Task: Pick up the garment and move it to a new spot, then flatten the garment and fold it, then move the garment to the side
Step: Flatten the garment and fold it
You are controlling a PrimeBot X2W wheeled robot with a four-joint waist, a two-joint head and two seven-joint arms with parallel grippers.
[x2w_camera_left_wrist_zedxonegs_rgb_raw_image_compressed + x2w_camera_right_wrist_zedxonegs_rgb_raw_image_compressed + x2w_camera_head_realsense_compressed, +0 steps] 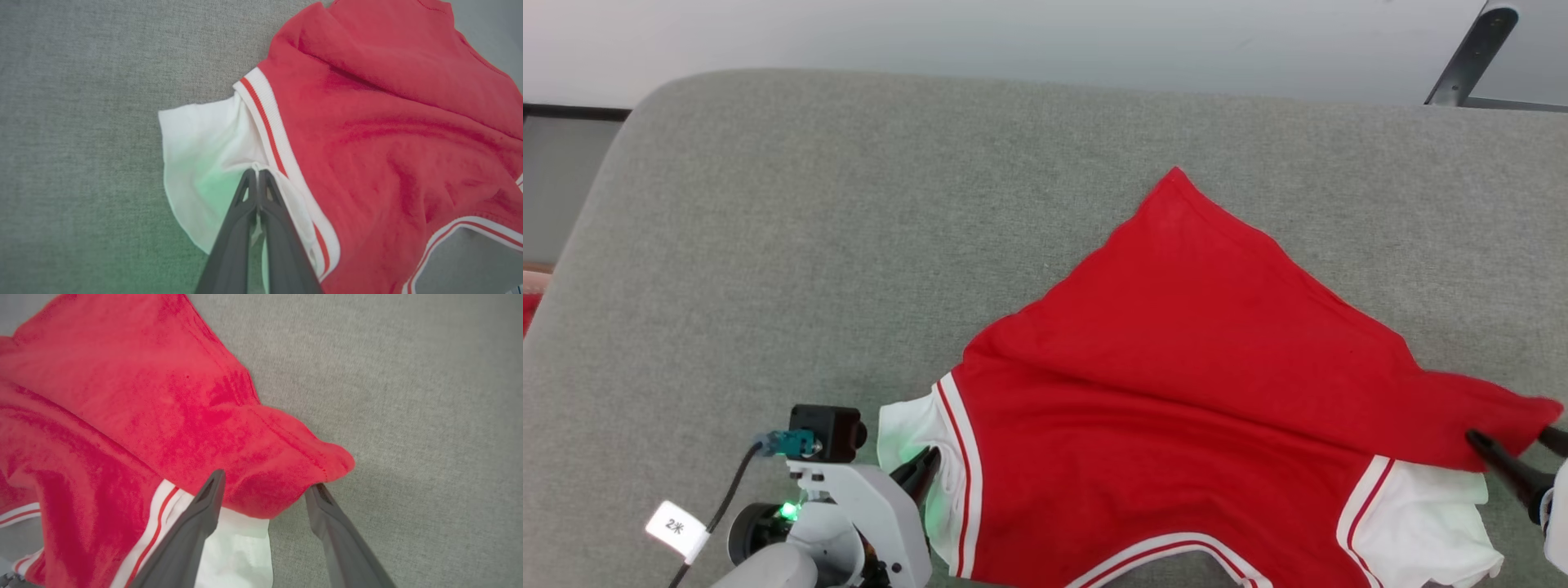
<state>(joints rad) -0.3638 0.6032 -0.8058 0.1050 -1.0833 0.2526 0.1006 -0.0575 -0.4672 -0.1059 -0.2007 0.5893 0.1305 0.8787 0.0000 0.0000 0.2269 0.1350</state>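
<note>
Head view: left gripper (258, 173) clamped on the garment's (367, 122) white sleeve (192, 143), right gripper (267, 482) spread astride its red corner (327, 461), garment rumpled on the grey cushion (809, 245). Pull left now and you'll likely bunch it.

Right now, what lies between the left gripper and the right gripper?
In the head view, the red jersey spans it: left gripper pinches its white sleeve, open right gripper straddles a red corner.
</note>
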